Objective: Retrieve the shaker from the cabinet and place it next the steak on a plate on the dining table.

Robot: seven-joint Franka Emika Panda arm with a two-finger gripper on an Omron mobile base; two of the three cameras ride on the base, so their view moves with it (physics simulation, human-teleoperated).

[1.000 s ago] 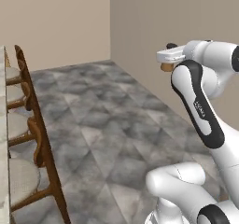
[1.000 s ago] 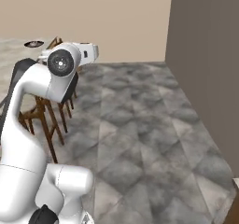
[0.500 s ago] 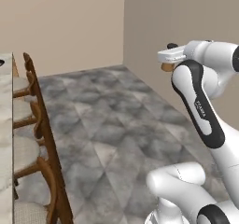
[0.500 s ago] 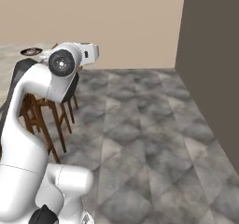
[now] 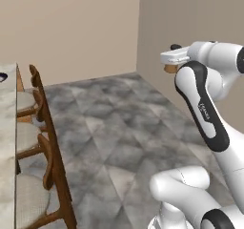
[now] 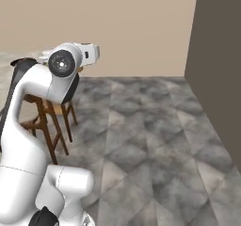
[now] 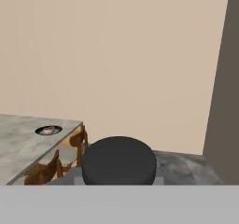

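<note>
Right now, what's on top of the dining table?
On the dining table sits the plate with the steak on it, near the far end. The gripper's shaker hides the nearer tabletop.

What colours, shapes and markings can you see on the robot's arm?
The arm is glossy white with rounded, tube-like links and bulbous joints. A long black panel runs along one link, bearing small pale lettering too small to read. In the right base view a dark round cap marks a joint. No cables show.
</note>
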